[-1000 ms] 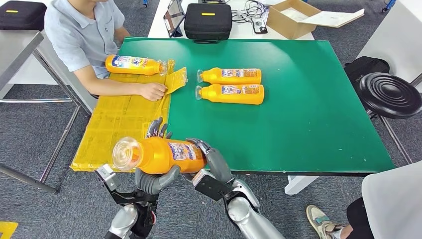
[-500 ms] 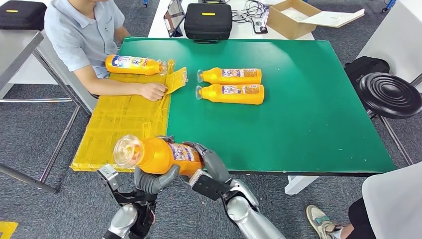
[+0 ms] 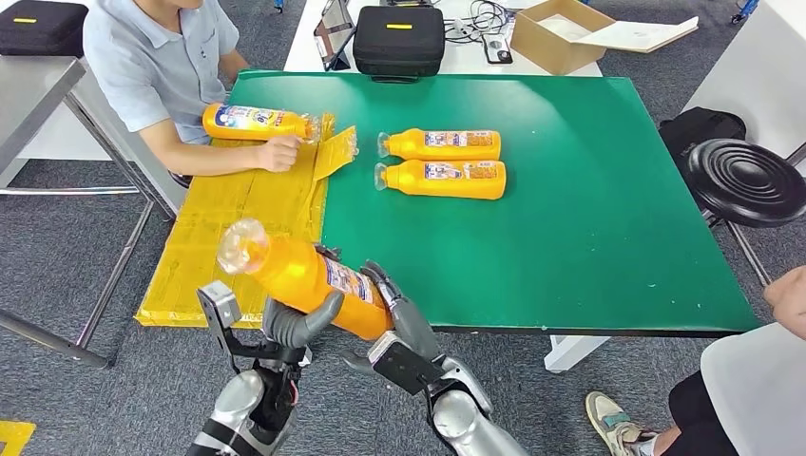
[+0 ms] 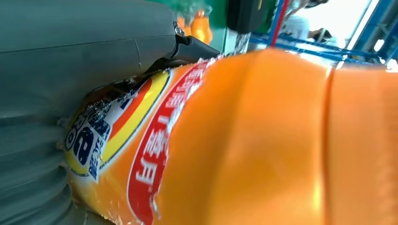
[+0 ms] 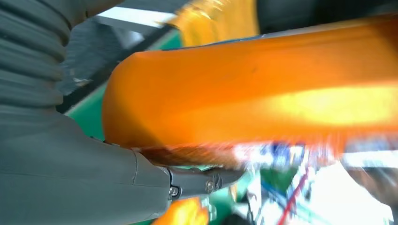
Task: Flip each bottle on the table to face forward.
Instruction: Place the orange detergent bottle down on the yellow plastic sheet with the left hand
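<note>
Change: held bottle [image 3: 304,277] has tilted vs 1 s ago. It lay about level across the robot's front then; now cap end [image 3: 239,245] is raised to the robot's left and base drops toward the right hand [image 3: 397,313]. Label faces more up and right than before.
Hands: left hand [image 3: 297,323] cups bottle from below, thumb and fingers wrapped up round the body. Right hand is opening at the base end, fingers still touching it. Only the left grips the bottle; no gap seen btwn fingers and plastic in wrist views.
Person: hand [image 3: 278,152] moved up the yellow sheet [image 3: 228,228] to the far bottle [image 3: 255,122] near its neck.
Meaning: judged mid-flip, bottle being turned in the air, not yet set down. Likely next is to finish the turn and keep the bottle up in the left hand.
Bottle pos: in the air at the table's near edge, over the seam btwn yellow sheet and green top, touching neither.
Bottle look: orange plastic, smooth glossy body, clear ribbed cap, printed label w/ red, yellow, blue and white; label edge looks crinkled in left wrist view. Full or empty: can't tell.
Others: two bottles [image 3: 442,161] lie side by side mid-table, touching, caps to the left, labels up.
</note>
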Controlling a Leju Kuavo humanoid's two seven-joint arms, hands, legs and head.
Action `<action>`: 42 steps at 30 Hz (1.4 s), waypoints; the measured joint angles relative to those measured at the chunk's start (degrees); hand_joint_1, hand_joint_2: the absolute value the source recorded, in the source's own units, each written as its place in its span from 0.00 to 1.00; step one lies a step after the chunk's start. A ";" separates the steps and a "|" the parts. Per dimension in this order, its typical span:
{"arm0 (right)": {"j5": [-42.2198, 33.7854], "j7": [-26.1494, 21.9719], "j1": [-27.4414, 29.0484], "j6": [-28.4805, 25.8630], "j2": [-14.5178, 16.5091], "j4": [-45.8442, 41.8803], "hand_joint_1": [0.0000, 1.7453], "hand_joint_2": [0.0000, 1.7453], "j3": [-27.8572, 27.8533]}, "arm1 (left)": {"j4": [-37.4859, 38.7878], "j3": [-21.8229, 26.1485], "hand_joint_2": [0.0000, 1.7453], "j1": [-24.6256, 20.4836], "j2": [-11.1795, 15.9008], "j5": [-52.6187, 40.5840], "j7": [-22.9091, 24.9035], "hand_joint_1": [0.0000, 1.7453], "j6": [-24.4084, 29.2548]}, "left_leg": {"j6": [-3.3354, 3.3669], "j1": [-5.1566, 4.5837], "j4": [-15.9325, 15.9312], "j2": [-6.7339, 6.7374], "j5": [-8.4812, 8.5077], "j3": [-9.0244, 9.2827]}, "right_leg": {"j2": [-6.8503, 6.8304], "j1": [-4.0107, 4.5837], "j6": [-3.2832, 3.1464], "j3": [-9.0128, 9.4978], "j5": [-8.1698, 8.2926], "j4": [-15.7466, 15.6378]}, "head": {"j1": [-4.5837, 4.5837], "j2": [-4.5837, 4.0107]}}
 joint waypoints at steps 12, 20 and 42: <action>-2.70 -1.52 1.15 -6.30 -0.63 -15.57 0.00 0.00 7.80 | 17.39 7.23 1.00 -11.10 1.89 4.57 2.10 1.00 8.04 | -0.03 0.08 0.00 0.11 0.03 0.02 | 0.11 0.04 -0.01 -0.06 0.01 0.03 | 0.02 0.00; -1.56 -1.51 1.35 -14.85 -1.15 -17.48 0.00 0.00 8.67 | 22.51 7.92 1.00 -15.65 5.90 -12.04 -2.26 1.00 22.38 | -0.03 0.07 0.00 0.11 0.03 0.00 | 0.09 0.04 -0.01 -0.09 0.01 0.02 | 0.01 0.00; -3.08 -1.51 1.85 -14.82 -1.61 -18.81 0.00 0.00 8.67 | 28.40 8.94 1.00 -20.20 9.05 -56.55 -2.20 1.00 41.83 | -0.03 0.08 0.00 0.25 0.03 0.01 | 0.19 0.05 -0.01 -0.13 0.02 0.02 | 0.01 0.00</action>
